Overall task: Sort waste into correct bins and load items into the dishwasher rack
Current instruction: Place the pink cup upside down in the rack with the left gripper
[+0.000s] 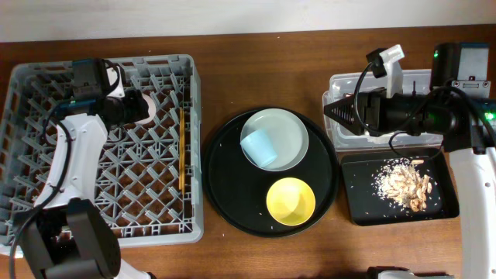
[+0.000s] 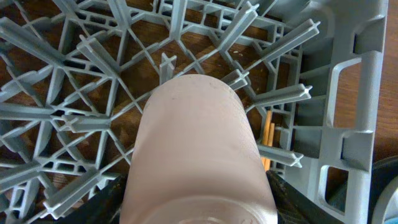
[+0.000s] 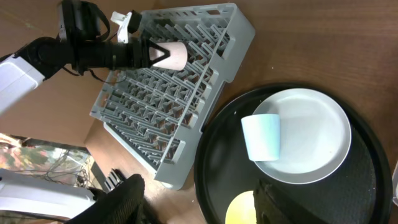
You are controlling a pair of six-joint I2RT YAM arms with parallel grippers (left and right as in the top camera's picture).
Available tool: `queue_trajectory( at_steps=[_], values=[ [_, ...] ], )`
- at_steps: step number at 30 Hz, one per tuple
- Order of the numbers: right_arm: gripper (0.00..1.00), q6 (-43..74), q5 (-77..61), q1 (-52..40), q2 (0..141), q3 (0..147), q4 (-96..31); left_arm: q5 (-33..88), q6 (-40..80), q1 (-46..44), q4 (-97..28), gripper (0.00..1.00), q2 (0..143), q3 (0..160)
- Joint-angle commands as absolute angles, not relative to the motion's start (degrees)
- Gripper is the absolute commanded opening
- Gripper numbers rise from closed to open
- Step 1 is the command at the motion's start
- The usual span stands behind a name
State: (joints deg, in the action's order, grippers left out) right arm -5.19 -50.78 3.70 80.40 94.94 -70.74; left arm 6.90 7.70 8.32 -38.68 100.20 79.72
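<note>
You see a grey rack (image 1: 46,85) with a criss-cross lattice pattern. Against it sit a pale pink cup (image 2: 199,155) and tan chopsticks (image 1: 181,147). Your black round tray (image 1: 225,178) shows an off-white plate (image 1: 298,128), a light blue cup (image 1: 260,147) and a yellow bowl (image 1: 291,200). The black rectangular tray (image 1: 360,198) carries beige-brown scraps (image 1: 404,184). The table (image 1: 256,62) is dark brown woodgrain.

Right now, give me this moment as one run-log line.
left gripper: part open around pink cup over dishwasher rack | right gripper: open above clear tub

Dark brown wooden table (image 1: 256,70), pale strip (image 1: 232,12) beyond its far edge, even light, cables (image 3: 46,163) on mottled floor (image 3: 25,152)
</note>
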Motion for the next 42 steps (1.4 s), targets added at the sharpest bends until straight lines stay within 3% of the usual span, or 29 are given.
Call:
queue_trajectory(
  at_steps=[1, 2, 7, 10, 11, 12, 15, 20, 25, 26, 28, 31, 32, 33, 37, 42],
  values=[
    [0.58, -5.7, -50.3, 3.7, 79.7, 95.4, -71.4, 11.2, 8.1, 7.1, -37.7, 0.92, 100.8, 79.9],
    [0.59, -5.7, -50.3, 3.7, 79.7, 95.4, -71.4, 11.2, 8.1, 7.1, -37.5, 0.99, 100.7, 80.1],
    [0.59, -5.7, -45.3, 2.4, 79.7, 95.4, -72.7, 16.1, 8.1, 7.3, -38.5, 0.99, 97.9, 86.1],
    [0.59, -5.7, -30.2, -9.0, 80.0, 95.4, -71.8, 12.6, 11.1, 7.4, -39.6, 0.99, 90.2, 86.6],
    [0.58, -5.5, -25.1, -13.3, 80.6, 95.4, -70.5, 12.0, 11.3, 7.3, -39.4, 0.54, 86.7, 86.6],
    [0.54, -5.1, -21.5, -16.0, 81.3, 95.4, -69.6, 11.9, 11.3, 7.3, -39.4, 0.0, 85.9, 86.6],
    [0.52, -1.0, -17.7, -17.6, 83.3, 95.4, -68.8, 6.0, 11.3, 7.3, -39.7, 0.0, 89.7, 85.0],
    [0.53, -1.0, -17.7, -17.6, 83.4, 95.4, -68.6, 6.4, 11.3, 7.3, -41.9, 0.0, 104.3, 84.4],
    [0.55, -1.0, -18.0, -18.0, 84.4, 94.9, -66.8, 6.4, 11.1, 7.3, -46.8, 0.0, 105.4, 84.4],
    [0.59, -1.0, -18.2, -18.5, 85.2, 94.5, -66.2, 6.4, 11.1, 7.3, -46.8, 0.06, 105.3, 84.5],
    [0.64, -1.0, -18.2, -20.6, 88.4, 94.2, -64.1, 7.0, 11.1, 7.4, -47.5, 0.52, 103.4, 87.2],
    [0.73, -1.0, -18.0, -24.4, 96.3, 94.2, -60.8, 15.4, 11.1, 7.4, -50.8, 0.75, 95.5, 91.2],
    [0.73, -1.0, -17.9, -25.0, 98.3, 94.2, -61.2, 17.3, 11.1, 7.4, -52.0, 0.93, 92.9, 91.2],
    [0.72, -1.0, -17.9, -25.6, 100.9, 94.1, -63.2, 18.4, 11.1, 7.4, -53.6, 0.99, 90.6, 91.2],
    [0.68, -1.0, -16.9, -27.6, 106.2, 87.9, -64.3, 15.2, 11.1, 7.4, -60.3, 0.99, 80.6, 91.2],
    [0.7, -1.0, -13.2, -27.8, 106.3, 74.1, -46.0, 15.2, 11.1, 7.4, -65.5, 0.99, 78.9, 91.2]
  ],
)
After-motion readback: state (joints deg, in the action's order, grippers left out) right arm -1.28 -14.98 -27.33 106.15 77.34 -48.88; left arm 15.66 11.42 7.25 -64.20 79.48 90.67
